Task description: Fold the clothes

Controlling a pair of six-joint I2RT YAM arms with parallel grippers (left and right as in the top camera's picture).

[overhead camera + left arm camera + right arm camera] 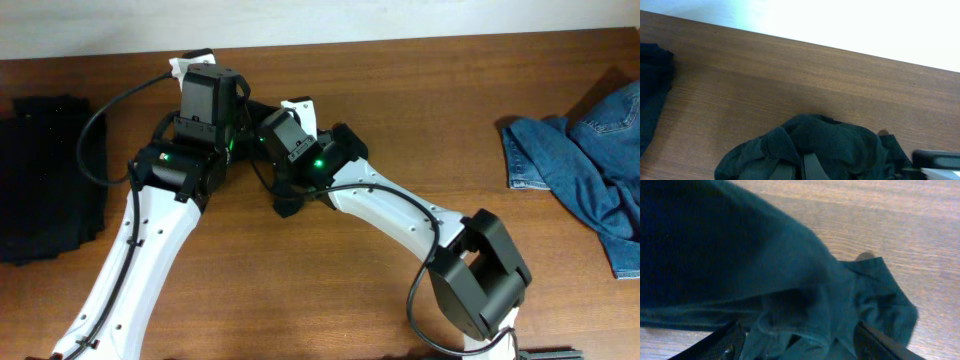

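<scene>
The black garment (830,142) hangs bunched above the table (420,90), near its far edge and about halfway along it. From overhead both wrists partly cover it, so the wrist views show it better. In those views its lower part runs out of frame, and its full outline cannot be made out.

The left end effector (797,170) is closed tight, with a fold of the garment pinched and heaped around its tips. The right end effector (797,332) stands wide open. Its fingers (722,342) sit well apart at the bottom corners of its view, with cloth draped between and over them but not gripped.

A stack of black clothes (45,180) lies at the table's left edge, cut off by the frame. A crumpled denim piece (590,150) lies at the right edge, also cut off. Bare wood lies between the arms and each pile, and a strip runs along the far edge.
</scene>
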